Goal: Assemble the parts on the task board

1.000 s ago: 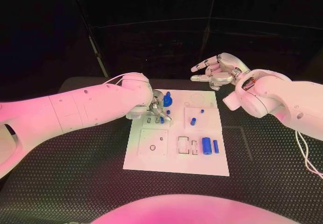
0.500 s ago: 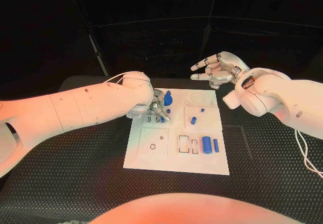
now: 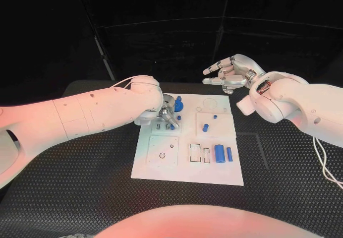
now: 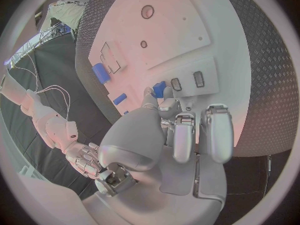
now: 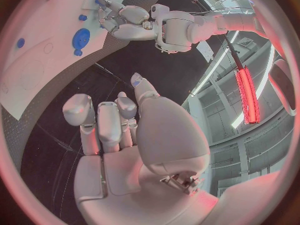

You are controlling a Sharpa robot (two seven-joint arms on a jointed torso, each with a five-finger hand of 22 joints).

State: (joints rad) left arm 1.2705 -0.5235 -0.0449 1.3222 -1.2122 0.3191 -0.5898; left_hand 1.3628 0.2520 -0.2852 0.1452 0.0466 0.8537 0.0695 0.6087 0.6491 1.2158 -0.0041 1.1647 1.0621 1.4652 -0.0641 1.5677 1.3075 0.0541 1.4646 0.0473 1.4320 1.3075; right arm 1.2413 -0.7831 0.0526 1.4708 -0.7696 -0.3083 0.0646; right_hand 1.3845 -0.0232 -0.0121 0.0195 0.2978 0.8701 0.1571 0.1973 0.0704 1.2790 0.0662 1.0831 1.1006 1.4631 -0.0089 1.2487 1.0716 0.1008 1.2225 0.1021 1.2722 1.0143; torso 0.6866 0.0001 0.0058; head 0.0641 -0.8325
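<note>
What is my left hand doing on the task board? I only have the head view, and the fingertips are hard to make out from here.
Observer: In the left wrist view, the left hand has its fingertips at a small blue part beside two dark slots in the task board. I cannot tell if it is pinched.
Operator: Is anything tucked in the right palm?
Observer: No. The right wrist view shows the right hand from the palm side, fingers apart, holding nothing.

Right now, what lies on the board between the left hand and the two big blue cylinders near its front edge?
In the head view, between the left hand and the blue cylinders the task board shows only rectangular recesses; one small blue part sits just beside that line.
</note>
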